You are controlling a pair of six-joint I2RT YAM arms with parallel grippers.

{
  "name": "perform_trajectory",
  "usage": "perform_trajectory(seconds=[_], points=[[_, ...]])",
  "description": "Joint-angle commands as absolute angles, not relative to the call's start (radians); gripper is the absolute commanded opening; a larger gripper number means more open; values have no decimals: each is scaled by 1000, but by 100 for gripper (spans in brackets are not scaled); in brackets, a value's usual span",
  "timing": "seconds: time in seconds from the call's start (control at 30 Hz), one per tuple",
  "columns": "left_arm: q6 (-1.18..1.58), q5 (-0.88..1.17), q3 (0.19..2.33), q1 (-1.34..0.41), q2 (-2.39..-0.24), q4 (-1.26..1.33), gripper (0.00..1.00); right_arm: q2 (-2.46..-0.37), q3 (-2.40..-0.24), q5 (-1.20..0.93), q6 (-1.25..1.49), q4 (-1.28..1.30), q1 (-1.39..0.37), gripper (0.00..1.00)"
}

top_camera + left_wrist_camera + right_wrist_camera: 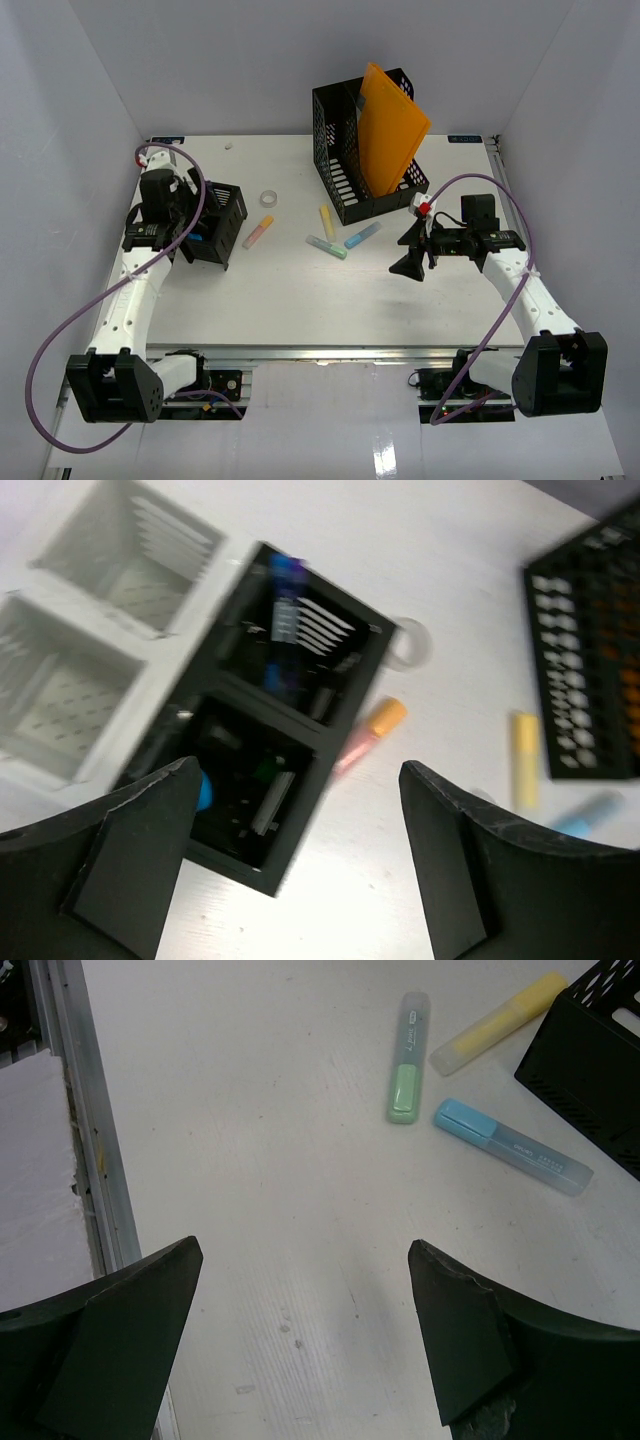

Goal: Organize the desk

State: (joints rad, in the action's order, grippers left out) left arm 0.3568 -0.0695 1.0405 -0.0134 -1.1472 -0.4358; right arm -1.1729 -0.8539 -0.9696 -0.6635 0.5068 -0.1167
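Note:
The white desk (pixel 300 300) carries a loose orange-pink highlighter (pixel 258 232), a yellow one (pixel 327 222), a green one (pixel 326 247), a blue one (pixel 363 236) and a clear tape ring (pixel 268 198). My left gripper (pixel 198 203) is open and empty above a black two-compartment organizer box (pixel 270 740). A white slotted organizer (pixel 90 630) stands beside that box. My right gripper (pixel 410 252) is open and empty over bare desk (pixel 300 1210), with the green (pixel 407 1060), yellow (pixel 497 1022) and blue (pixel 512 1147) highlighters ahead of it.
A black mesh file holder (pixel 365 150) with an orange folder (pixel 390 130) stands at the back middle; its corner shows in the right wrist view (pixel 590 1070). The metal rail (pixel 85 1140) runs along the desk's front edge. White walls enclose three sides.

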Motion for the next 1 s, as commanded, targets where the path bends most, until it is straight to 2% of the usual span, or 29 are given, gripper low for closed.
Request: perform_trajectory(seconds=[0.0,0.1,0.17,0.37,0.47,0.77,0.97], points=[[272,343,1057,-11,-1066,-369,91,-1150,-847,-998,-685,506,-109,90],[263,570,1073,-18,-1119,-354,91,-1152,-842,-995,-694,506,-109,90],[241,650,1077,-48,-1171,-356,91,-1154,-842,-989,-698,506,-107,90],[132,511,1072,-211,-1278,-343,91,-1160,-840,-978,-704,505,-106,90],[82,442,1072,-255,-1343,-310,89,-1165,-840,-974,-704,505,-103,90],[-150,367,1123,-265,-1579,-252,69,-1173,-842,-977,-706,505,-100,90],[-191,254,1154,-274,-1720,-178,68,-1177,-842,-977,-706,505,-97,90]])
